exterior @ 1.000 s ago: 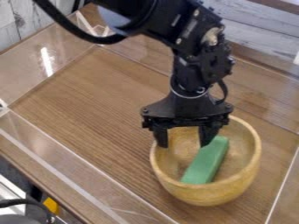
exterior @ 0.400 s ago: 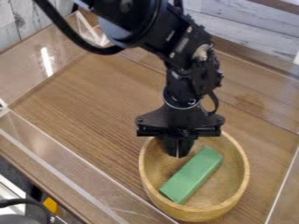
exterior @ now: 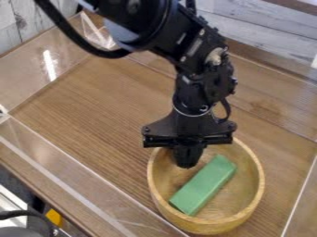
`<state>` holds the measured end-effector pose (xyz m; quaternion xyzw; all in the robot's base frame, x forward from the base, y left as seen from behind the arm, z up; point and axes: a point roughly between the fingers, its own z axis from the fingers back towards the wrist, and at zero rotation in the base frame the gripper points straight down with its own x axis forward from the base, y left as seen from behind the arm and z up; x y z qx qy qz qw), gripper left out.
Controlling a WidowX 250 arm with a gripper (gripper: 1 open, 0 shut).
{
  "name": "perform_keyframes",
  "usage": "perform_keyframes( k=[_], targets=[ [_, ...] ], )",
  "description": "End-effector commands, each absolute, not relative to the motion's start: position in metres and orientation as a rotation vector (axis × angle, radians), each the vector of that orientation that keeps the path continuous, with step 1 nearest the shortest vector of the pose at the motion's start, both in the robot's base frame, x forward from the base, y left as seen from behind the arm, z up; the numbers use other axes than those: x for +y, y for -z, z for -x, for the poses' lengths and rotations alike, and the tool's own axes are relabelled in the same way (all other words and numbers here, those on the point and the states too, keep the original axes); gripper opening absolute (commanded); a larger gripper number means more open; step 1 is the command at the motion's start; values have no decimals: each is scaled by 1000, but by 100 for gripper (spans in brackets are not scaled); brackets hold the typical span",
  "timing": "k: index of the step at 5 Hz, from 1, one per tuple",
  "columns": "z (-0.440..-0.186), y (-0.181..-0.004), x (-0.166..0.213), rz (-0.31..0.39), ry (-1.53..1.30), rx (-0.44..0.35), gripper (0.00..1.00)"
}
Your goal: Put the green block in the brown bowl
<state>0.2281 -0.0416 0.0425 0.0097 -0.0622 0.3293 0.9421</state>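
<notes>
The wood-grain surface [exterior: 87, 111] fills the view, with clear panels along its edges. The black robot arm [exterior: 161, 42] comes in from about eleven o'clock and points straight down. The brown bowl [exterior: 165, 195] sits toward five o'clock on the surface. Inside it the green block [exterior: 205, 185] lies flat, running from seven toward one o'clock. The fingers [exterior: 187, 157] are together, holding nothing, over the bowl's rim at eleven o'clock, just beside the block.
</notes>
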Motion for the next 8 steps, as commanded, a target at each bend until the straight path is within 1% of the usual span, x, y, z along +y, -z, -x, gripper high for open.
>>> perform_keyframes(
  k=[1, 2, 4, 6, 8],
  targets=[
    [-233, -55, -41, -1, -685, -169, 0],
    [-229, -54, -39, -13, -719, -168, 100],
    [-220, -52, -35, -31, -790, -168, 100],
    [-215, -35, -42, -32, -693, -168, 100],
    [-210, -50, -54, -36, -614, -165, 100]
  ],
)
